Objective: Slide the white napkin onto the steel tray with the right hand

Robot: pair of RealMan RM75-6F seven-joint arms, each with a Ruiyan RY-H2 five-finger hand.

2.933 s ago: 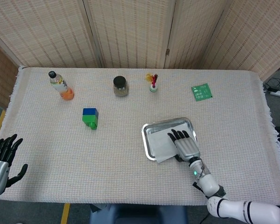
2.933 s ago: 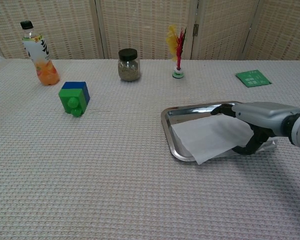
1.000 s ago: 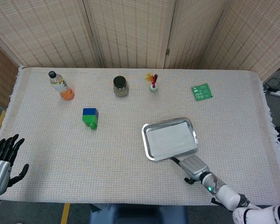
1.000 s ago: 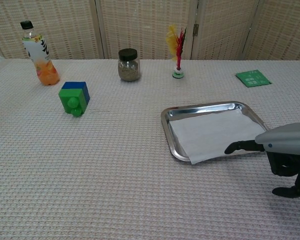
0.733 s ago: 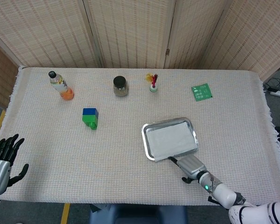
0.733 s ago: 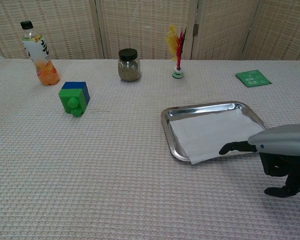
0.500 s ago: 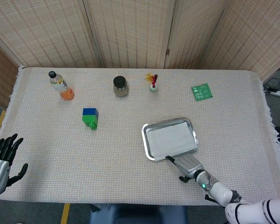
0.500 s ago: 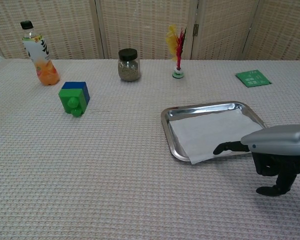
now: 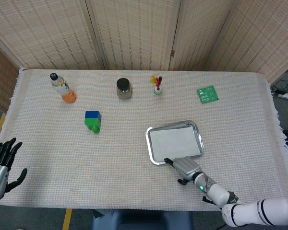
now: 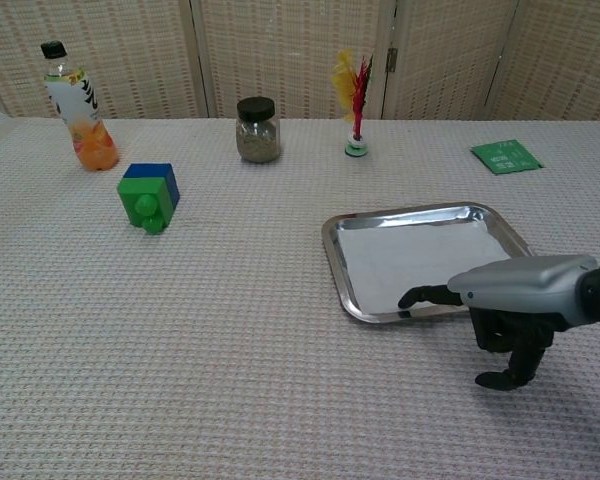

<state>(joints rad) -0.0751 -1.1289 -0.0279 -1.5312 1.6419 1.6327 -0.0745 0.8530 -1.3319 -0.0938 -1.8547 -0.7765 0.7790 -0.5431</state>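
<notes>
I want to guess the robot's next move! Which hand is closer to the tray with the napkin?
The right hand. Its fingertip reaches the near rim of the steel tray where the white napkin lies. The left hand waits far away at the table's left edge.

A table (image 9: 48,158) covered with a woven off-white cloth is seen. An upright bottle (image 9: 62,88) with orange drink and black cap is placed at far left. A dark-lidded glass jar (image 9: 124,88) is set near the back centre, with a red-and-yellow feathered shuttlecock (image 9: 157,85) just right of it. A green packet (image 9: 208,94) is laid flat far right. A blue-and-green block (image 9: 92,120) is found nearer, left of centre. Wicker screens (image 9: 134,33) are seen behind.
</notes>
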